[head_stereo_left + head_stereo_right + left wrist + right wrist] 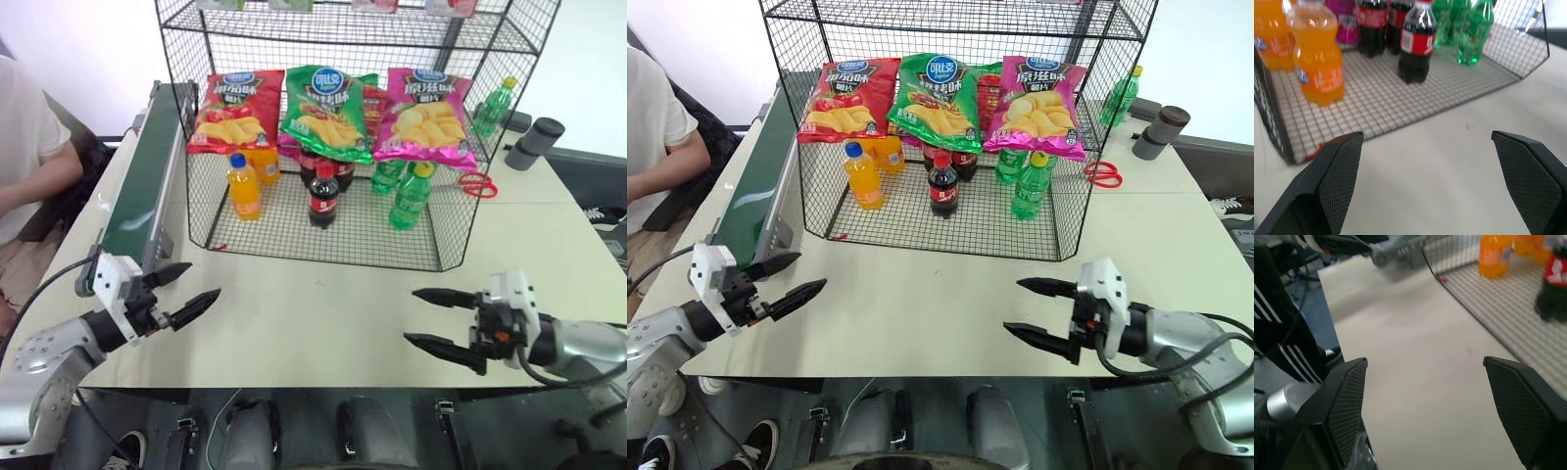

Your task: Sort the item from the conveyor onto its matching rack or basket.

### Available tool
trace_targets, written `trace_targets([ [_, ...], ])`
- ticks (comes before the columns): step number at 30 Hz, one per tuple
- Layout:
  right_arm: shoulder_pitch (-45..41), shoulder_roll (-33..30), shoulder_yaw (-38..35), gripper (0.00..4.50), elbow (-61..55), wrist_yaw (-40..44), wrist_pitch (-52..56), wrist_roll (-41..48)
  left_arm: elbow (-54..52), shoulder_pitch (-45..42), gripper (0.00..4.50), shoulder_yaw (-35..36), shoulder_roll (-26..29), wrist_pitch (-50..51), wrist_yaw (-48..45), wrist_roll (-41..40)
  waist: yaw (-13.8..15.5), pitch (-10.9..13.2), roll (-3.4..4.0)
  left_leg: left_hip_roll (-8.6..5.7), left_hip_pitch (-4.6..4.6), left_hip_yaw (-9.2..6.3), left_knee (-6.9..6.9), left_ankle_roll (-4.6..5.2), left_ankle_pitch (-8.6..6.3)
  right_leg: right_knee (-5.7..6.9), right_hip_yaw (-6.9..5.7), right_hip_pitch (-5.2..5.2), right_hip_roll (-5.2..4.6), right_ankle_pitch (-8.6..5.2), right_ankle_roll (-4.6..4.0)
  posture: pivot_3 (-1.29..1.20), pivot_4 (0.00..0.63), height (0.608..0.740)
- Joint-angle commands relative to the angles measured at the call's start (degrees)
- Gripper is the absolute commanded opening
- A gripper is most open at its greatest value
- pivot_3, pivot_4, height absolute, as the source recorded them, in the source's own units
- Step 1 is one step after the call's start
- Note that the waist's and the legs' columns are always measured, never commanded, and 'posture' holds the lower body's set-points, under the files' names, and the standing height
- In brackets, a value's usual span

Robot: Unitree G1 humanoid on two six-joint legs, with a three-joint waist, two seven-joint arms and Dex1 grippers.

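Green chip bag [327, 113] hangs on the front of the black wire rack [490, 211], middle spot, between a red chip bag [236, 110] and a pink chip bag [426, 116]. Well apart from both sets of jaws, up and behind them. Under it on the rack floor: cola bottle [323, 196], orange soda bottle [244, 186], green soda bottle [410, 199]. Left gripper [182, 291] low over the table [313, 313] near the conveyor [147, 186] end, jaws wide open, empty. Right gripper [427, 318] opposite, over the table's near edge, jaws spread, nothing between. Person's arm [34, 186] beside the conveyor.
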Motion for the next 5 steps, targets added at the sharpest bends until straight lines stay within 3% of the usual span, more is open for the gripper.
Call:
trace_targets([
  [1, -0.34, 0.66, -2.18, 4.49, 2.2, 0.32, -2.28, 0.06, 1.68, -0.49, 4.5, 1.49, 0.66, -2.26, -1.51, 1.63, 0.18, -0.01, -0.03, 0.0, -0.01, -0.02, 0.0, 0.0, 0.0, 0.0, -0.01, 0.0, 0.03, 0.0, 0.0, 0.0, 0.15, 0.74],
  [5, -0.16, 1.62, -2.07, 4.49, 0.04, -1.07, -3.06, 0.01, 4.43, -0.81, 4.5, 1.32, 0.03, -7.04, -3.88, 4.04, 0.33, -0.01, -0.02, 0.0, -0.11, -0.03, 0.0, 0.0, 0.0, 0.0, 0.03, -0.08, -0.04, 0.0, 0.0, 0.0, 0.15, 0.74],
])
